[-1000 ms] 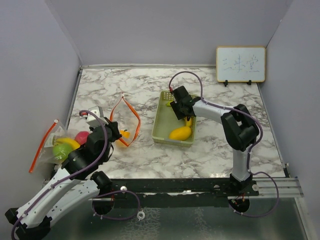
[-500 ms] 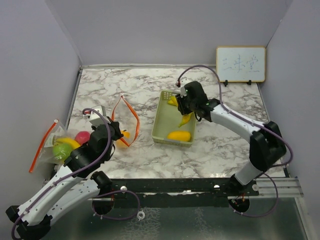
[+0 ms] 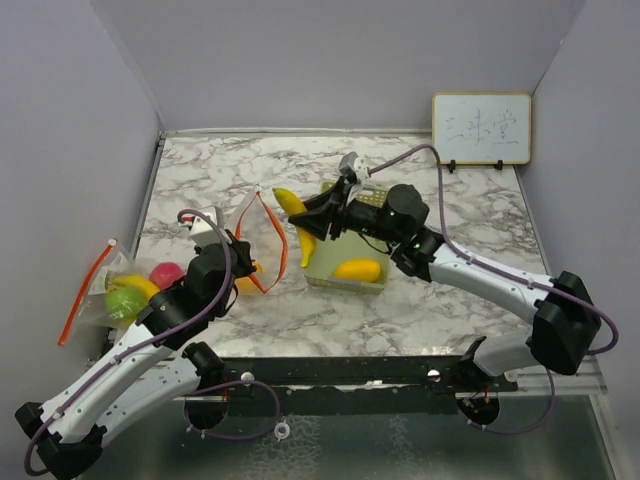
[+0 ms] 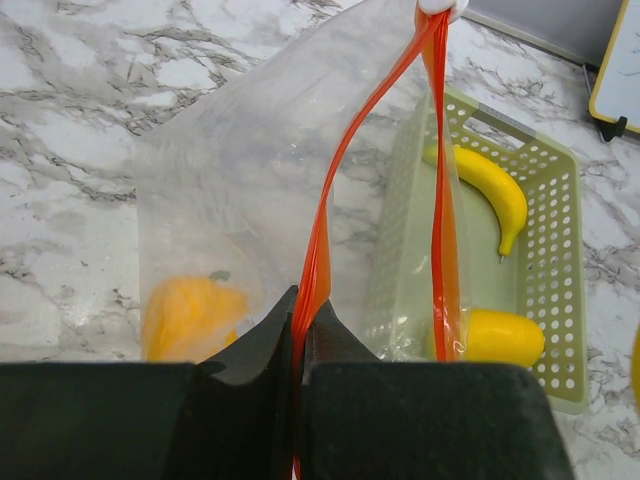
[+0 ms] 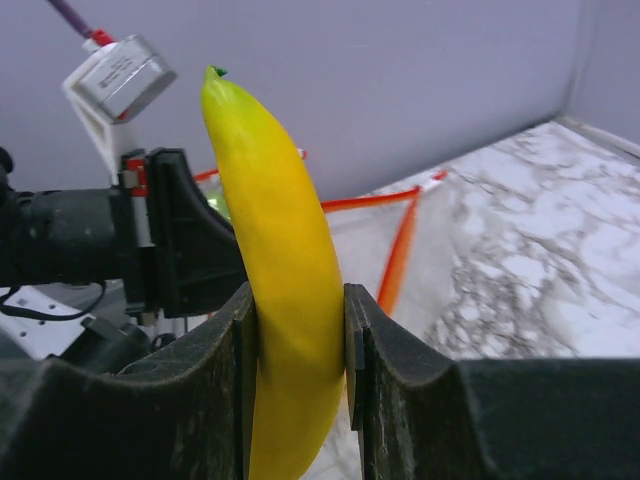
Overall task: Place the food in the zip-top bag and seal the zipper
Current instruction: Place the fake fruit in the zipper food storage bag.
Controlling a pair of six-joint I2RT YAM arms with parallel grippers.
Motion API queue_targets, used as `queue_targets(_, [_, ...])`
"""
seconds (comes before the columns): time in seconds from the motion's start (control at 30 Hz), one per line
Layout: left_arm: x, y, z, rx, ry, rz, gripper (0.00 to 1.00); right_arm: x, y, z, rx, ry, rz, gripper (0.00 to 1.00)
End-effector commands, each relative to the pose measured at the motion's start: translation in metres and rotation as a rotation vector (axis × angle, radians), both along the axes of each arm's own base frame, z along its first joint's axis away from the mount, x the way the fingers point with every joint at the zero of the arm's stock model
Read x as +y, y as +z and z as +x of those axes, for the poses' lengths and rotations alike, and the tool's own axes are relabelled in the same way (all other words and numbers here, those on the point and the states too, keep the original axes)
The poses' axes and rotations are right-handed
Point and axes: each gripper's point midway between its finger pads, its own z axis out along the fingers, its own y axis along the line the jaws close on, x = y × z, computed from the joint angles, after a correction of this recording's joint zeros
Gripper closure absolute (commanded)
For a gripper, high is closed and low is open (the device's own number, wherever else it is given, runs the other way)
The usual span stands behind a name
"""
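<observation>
Holding banana [image 3: 292, 203] upright, clamped by right gripper [image 5: 297, 320], above mid-worktop left of basket [image 4: 565, 270] | left gripper [image 4: 303, 325] pinched tight on zip-top bag [image 4: 230, 170] zipper strip [image 4: 330, 200], toward worktop's left edge | orange fruit [image 4: 190, 312] inside bag.

My right claw [image 5: 298, 345] grips the banana [image 5: 285, 230]: smooth yellow plastic, slight sheen. Claw's inner faces are matt black, faintly grainy. The bag [image 4: 230, 170] is thin clear plastic film, glossy, with an orange-red zip strip. The basket [image 4: 558, 285] is pale green perforated plastic, matt. The bench [image 3: 400, 312] has a polished marble look.

White arms [image 3: 125, 372] with black joints [image 3: 404, 206], black jaws, looping purple cables [image 3: 432, 152]
</observation>
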Motion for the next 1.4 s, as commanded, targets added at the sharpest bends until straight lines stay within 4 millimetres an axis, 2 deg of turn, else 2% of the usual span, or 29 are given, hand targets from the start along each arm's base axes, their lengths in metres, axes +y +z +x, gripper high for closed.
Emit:
queue_targets(0.0, [-0.010,0.012,0.000,-0.025,-0.039,-0.062,1.00,0.031,0.028,-0.024,-0.058,0.099,0.206,0.93])
queue_targets(0.17, [-0.011,0.011,-0.002,-0.018,-0.048,-0.074,1.00,0.046,0.017,-0.011,0.019,0.064,0.294,0.93])
queue_targets(0.33, [-0.014,0.014,-0.003,-0.024,-0.061,-0.101,1.00,0.066,-0.004,-0.001,0.073,0.023,0.301,0.93])
queue_targets(0.5, [-0.020,0.016,-0.002,-0.027,-0.078,-0.113,1.00,0.082,-0.018,0.004,0.058,-0.116,0.278,0.89])
queue_targets(0.57, [-0.022,0.016,-0.001,-0.023,-0.082,-0.112,1.00,0.090,-0.024,0.003,0.027,-0.171,0.236,0.82])
queue_targets(0.6, [-0.023,0.016,-0.001,-0.020,-0.086,-0.111,1.00,0.093,-0.028,0.005,0.017,-0.198,0.211,0.74])
queue_targets(0.63, [-0.024,0.016,-0.001,-0.020,-0.089,-0.111,1.00,0.093,-0.033,0.009,0.018,-0.230,0.190,0.63])
queue_targets(0.7, [-0.024,0.016,-0.001,-0.019,-0.091,-0.108,1.00,0.091,-0.042,0.014,0.033,-0.265,0.154,0.50])
queue_targets(0.83, [-0.021,0.016,-0.002,-0.021,-0.082,-0.102,1.00,0.072,-0.040,0.019,0.018,-0.339,0.122,0.24])
queue_targets(0.97, [-0.017,0.015,-0.003,-0.021,-0.072,-0.093,1.00,0.043,-0.030,0.024,-0.013,-0.443,0.088,0.10])
queue_targets(1.13, [-0.014,0.014,-0.004,-0.021,-0.065,-0.088,1.00,-0.010,-0.024,0.041,-0.055,-0.646,-0.004,0.02])
queue_targets(1.23, [-0.012,0.014,-0.005,-0.023,-0.061,-0.086,1.00,-0.040,-0.041,0.066,-0.049,-0.735,-0.140,0.03])
queue_targets(1.37, [-0.012,0.014,-0.005,-0.028,-0.063,-0.092,1.00,-0.073,-0.087,0.108,0.017,-0.744,-0.366,0.07])
